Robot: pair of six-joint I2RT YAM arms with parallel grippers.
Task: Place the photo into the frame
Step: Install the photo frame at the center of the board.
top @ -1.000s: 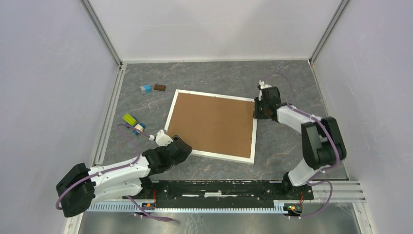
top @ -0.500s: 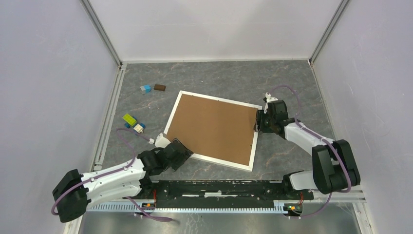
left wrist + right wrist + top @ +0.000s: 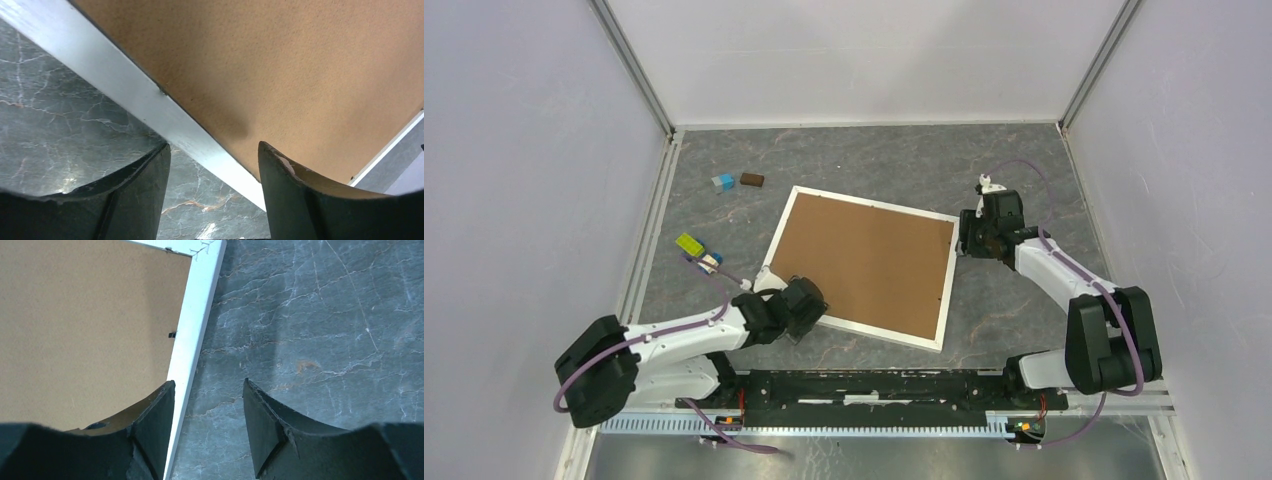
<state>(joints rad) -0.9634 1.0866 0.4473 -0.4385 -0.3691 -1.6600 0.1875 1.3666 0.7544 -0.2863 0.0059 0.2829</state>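
Frame (image 3: 948,285) is found turned slightly clockwise since earlier. Both are held open, empty: left gripper (image 3: 214,150) at its near-left corner, right gripper (image 3: 209,385) beside far-right corner.

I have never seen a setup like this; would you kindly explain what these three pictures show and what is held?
Two robot arms are bolted at the near edge of a grey table, each with a two-finger gripper. The wide picture looks down from above and behind; the other two come from wrist cameras, so the dark shapes below are each arm's own fingers. On the table lies a white frame with a brown backing board in it, and small blocks to its left. The left gripper straddles the frame's near-left edge; the right gripper stands by its far-right corner. Both are open, holding nothing. No photo shows.
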